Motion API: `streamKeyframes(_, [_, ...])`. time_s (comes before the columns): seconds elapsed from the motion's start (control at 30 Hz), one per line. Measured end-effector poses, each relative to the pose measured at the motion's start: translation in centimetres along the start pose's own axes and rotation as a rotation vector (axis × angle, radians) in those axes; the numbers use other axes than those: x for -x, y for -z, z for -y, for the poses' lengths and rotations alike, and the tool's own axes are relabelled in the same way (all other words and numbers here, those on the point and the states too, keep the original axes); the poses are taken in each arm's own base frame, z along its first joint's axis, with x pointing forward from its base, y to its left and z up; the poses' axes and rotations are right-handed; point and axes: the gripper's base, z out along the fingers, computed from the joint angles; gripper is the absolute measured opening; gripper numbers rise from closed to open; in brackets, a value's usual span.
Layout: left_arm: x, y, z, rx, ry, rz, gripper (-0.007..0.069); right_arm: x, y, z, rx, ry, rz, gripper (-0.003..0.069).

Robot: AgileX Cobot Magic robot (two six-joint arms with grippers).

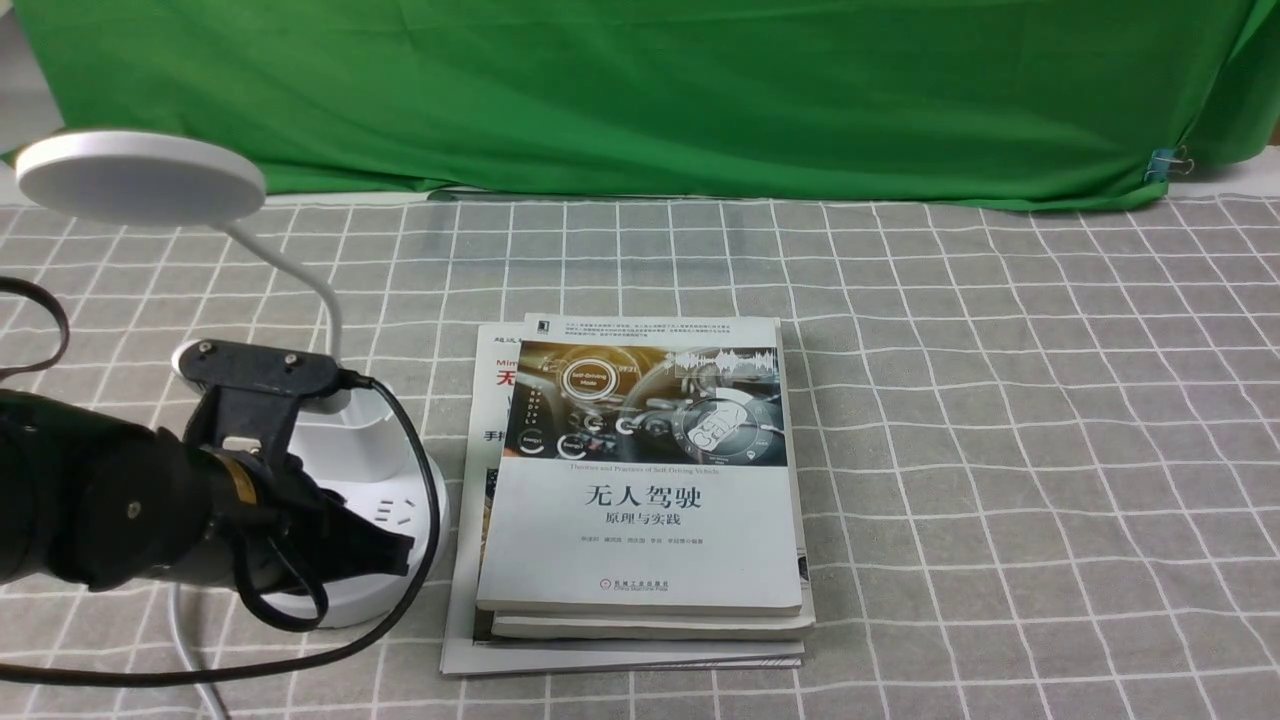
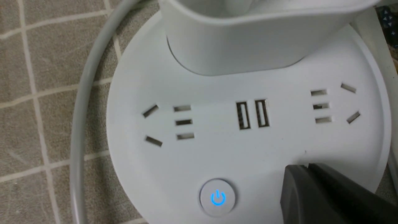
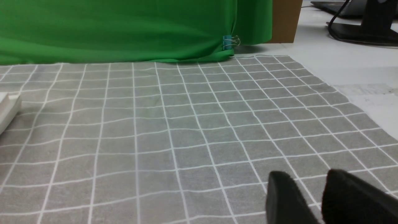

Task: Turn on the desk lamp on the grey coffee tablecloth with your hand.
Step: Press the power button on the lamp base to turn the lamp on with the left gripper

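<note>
Standing at the left of the grey checked cloth [image 1: 1000, 400], just beside a stack of books [image 1: 640, 480], the white lamp [image 1: 372, 455] is showing a blue-glowing power button [image 2: 217, 196] on its round base. The left gripper [image 1: 400, 550] is hovering over that base, jaws pressed together and holding nothing, its tip beside the button. The right gripper [image 3: 309, 179] is hanging low over the cloth, jaws parted and empty.
</note>
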Motion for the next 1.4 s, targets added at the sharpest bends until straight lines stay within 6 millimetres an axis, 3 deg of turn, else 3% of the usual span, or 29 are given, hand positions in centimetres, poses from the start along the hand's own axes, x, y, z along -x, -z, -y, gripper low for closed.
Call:
streamKeyframes(0.3, [0.6, 0.1, 0.0, 0.0, -0.001, -0.017, 0.0007, 0.0, 0.0, 0.0, 0.0, 0.0, 0.0, 0.0245])
streamKeyframes(0.53, [1.4, 1.5, 0.1, -0.002, -0.024, -0.012, 0.0007, 0.0, 0.0, 0.0, 0.0, 0.0, 0.0, 0.0245])
streamKeyframes(0.73, [1.5, 1.3, 0.1, -0.003, -0.021, -0.002, 0.0007, 0.0, 0.0, 0.0, 0.0, 0.0, 0.0, 0.0245])
streamKeyframes(0.97, [1.3, -0.3, 0.3, -0.022, -0.009, -0.044, 0.0007, 0.0, 0.0, 0.0, 0.0, 0.0, 0.0, 0.0245])
streamKeyframes(1.4, [1.4, -0.1, 0.3, -0.026, -0.033, -0.037, 0.0007, 0.0, 0.0, 0.0, 0.0, 0.0, 0.0, 0.0245])
